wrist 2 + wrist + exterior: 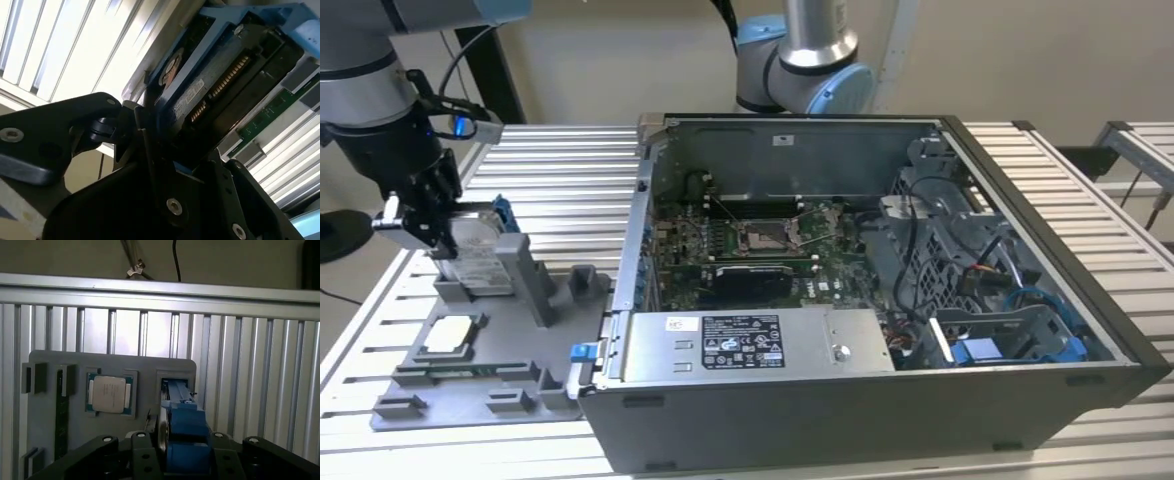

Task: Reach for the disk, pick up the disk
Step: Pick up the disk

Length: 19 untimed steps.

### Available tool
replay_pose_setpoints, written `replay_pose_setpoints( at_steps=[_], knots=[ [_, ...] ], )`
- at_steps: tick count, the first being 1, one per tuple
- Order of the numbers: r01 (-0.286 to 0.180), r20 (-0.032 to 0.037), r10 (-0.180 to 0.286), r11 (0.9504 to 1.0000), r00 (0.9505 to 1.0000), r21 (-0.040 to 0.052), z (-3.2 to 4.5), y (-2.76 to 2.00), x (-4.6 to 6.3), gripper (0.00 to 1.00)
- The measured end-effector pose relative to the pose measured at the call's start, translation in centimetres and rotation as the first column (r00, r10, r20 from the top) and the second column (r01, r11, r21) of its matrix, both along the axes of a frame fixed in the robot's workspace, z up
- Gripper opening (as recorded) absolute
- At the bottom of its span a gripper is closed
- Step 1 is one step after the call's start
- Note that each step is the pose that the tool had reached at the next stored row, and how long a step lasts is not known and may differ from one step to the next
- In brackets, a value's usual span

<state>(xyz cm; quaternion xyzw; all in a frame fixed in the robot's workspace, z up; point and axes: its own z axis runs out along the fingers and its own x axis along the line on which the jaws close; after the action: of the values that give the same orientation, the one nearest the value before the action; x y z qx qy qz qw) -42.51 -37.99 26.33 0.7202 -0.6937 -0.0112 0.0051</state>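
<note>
Grasping step, reach judged done | disk (212,92) stands on edge between the fingers (131,131) of the gripper (438,228), which look clamped on its blue-framed faces | grey holder (520,272) slot just past them | lifting calls for a straight pull, clear of the slot walls
</note>
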Motion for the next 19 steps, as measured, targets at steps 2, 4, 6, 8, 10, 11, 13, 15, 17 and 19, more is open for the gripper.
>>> replay_pose_setpoints(
  at_steps=[2,4,6,8,10,11,13,15,17,19],
  knots=[
    [0.000,0.0001,0.000,1.0000,1.0000,0.0000,0.00,0.00,0.00,0.00],
    [0.000,0.0001,0.000,1.0000,1.0000,0.0002,0.00,0.00,0.00,0.00],
    [0.000,0.0001,0.000,1.0000,1.0000,0.0001,0.00,0.00,0.00,0.00],
    [0.000,0.0001,0.000,1.0000,1.0000,0.0000,0.00,0.00,0.00,0.00],
    [0.000,0.0001,0.000,1.0000,1.0000,0.0001,0.00,0.00,0.00,0.00],
    [0.000,0.0001,0.000,1.0000,1.0000,0.0001,0.00,0.00,0.00,0.00],
    [0.000,0.0001,0.000,1.0000,1.0000,0.0001,-0.01,0.00,0.00,0.00],
    [0.000,0.0001,0.000,1.0000,1.0000,0.0001,0.00,0.00,0.00,0.00],
    [0.000,0.0001,0.000,1.0000,1.0000,0.0000,0.00,0.00,0.00,0.00],
    [0.000,0.0000,0.000,1.0000,1.0000,0.0000,0.00,0.00,0.00,0.00]
  ],
)
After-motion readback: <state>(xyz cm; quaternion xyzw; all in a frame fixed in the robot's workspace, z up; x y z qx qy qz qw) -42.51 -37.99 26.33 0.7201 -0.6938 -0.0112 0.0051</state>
